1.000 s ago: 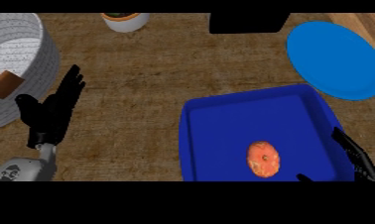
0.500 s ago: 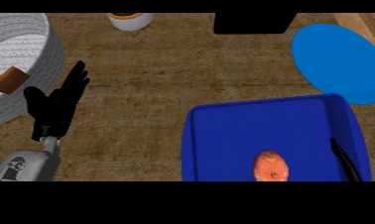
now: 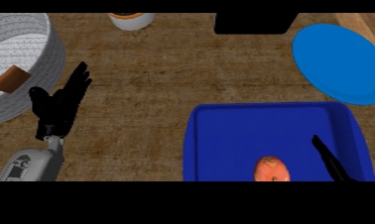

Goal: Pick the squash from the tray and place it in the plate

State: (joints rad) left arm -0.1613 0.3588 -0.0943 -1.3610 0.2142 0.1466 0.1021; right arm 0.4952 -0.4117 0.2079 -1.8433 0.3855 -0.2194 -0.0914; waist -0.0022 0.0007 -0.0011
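Fingers of the right hand (image 3: 331,159) are straight and hold nothing, near the orange rounded squash (image 3: 272,169) lying in the dark blue rectangular tray (image 3: 227,134). The round light-blue plate (image 3: 333,64) is beyond it. The left hand (image 3: 57,109) rests open at the view's left.

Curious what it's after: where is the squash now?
In the head view, the squash lies in the blue tray at lower right, by the view's lower edge, just left of the right hand.
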